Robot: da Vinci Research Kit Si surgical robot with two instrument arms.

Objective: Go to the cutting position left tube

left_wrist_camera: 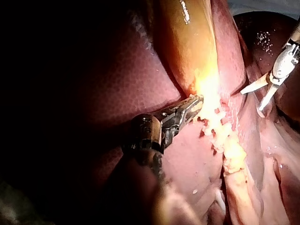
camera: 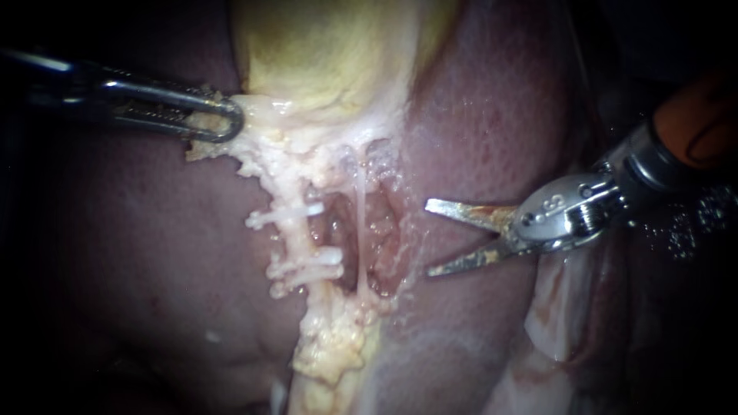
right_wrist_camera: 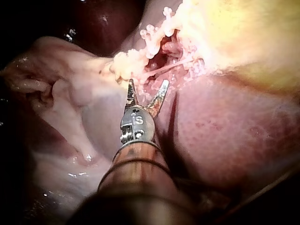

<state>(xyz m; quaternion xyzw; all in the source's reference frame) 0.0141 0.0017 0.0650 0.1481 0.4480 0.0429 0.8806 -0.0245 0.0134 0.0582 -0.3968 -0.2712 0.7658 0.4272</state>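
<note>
Your left instrument (camera: 221, 120) reached in from the upper left of the frame, and its jaws were clamped together on the pale tissue (camera: 201, 147) at the foot of the gallbladder (camera: 323, 54). The gallbladder sat yellow at top centre, with the liver (camera: 115, 246) dark red around it. In the left wrist view those jaws (left_wrist_camera: 193, 105) bit the same pale fringe (left_wrist_camera: 212, 116) just under the gallbladder (left_wrist_camera: 192, 47).

The left tube (camera: 296, 238) ran down the middle of the frame, thick, white and lumpy. White clips crossed it: an upper clip (camera: 288, 214), and a lower clip (camera: 315, 260) beneath it. Just right of it a thin tube (camera: 360, 223) hung straight down across an open pink pocket.

Your right instrument (camera: 428, 237) came in from the right edge. Its two blades stood wide apart, holding nothing, with their tips at the right rim of that pocket. The thin tube and the pocket lay between the blades and the left tube, so the blades touched neither tube.

In the right wrist view the blades (right_wrist_camera: 148, 81) made an open V, with the thin tube (right_wrist_camera: 164, 69) stretched just ahead of them. In the left wrist view your right instrument (left_wrist_camera: 251, 101) showed beyond the pale fringe, blades spread.
</note>
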